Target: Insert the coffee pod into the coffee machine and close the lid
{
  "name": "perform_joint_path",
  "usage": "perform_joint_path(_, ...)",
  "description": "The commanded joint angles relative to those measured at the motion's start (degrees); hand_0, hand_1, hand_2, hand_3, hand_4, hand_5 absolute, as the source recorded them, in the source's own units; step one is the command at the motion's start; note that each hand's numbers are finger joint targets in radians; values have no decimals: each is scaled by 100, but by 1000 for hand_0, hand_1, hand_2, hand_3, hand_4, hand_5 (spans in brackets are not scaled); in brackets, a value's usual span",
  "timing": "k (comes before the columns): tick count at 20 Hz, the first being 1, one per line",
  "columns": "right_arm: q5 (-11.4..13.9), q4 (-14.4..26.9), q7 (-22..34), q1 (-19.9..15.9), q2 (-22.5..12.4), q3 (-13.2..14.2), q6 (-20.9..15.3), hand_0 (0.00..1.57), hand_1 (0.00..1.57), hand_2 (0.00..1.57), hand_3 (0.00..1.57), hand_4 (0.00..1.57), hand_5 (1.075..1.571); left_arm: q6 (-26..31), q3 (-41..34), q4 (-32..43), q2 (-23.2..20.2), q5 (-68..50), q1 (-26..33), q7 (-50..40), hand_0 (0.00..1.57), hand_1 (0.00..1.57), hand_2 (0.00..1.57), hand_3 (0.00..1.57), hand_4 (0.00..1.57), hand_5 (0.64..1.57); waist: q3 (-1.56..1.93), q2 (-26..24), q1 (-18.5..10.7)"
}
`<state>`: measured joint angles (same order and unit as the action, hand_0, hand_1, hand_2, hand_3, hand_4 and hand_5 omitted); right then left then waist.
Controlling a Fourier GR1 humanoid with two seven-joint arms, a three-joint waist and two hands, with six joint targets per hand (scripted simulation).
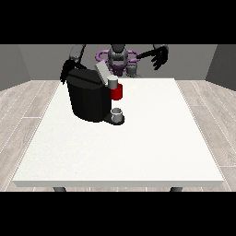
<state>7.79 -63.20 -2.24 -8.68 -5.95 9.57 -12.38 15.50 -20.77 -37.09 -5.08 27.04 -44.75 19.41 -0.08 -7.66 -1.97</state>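
Robot hand (160, 56) raised, white table (138, 147), wood floor (27, 106), grey walls (27, 60)

Robot body: dark grey torso (118, 59), small and rounded, head end grey with a darker top. Purple rings (102, 56) at both shoulders, purple patch low on the chest too. Arms (76, 51) are slim grey-to-black tubes, darker toward the ends. Hand at the view's right (160, 56) is black, thin black fingers. Hand at the view's left (66, 71) is black too, mostly a dark shape. Any cables, screws or markings are too small to tell.
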Motion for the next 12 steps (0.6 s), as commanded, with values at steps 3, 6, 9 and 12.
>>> perform_joint_path(3,-172,-170,-381,521,135,-66,229,0,0,0,0,0,1571,-47,-40,-131,486,-288,1077,-145,0,0,0,0,372,1571,10,-795,-290)
perform_joint_path(6,-308,-459,-150,229,158,-185,483,0,0,0,0,0,1571,108,40,-91,497,-440,1379,-191,0,0,0,0,389,1571,10,-1141,-430)
perform_joint_path(9,-429,-961,74,66,92,-485,1014,0,0,0,0,0,1571,178,-89,-149,361,-477,1514,-336,0,0,0,0,414,1571,7,-1155,-221)
perform_joint_path(12,-252,-989,181,-251,14,-546,885,0,0,0,0,62,1571,456,-138,-438,325,-740,1606,-303,0,0,0,0,353,1571,8,-1093,-594)
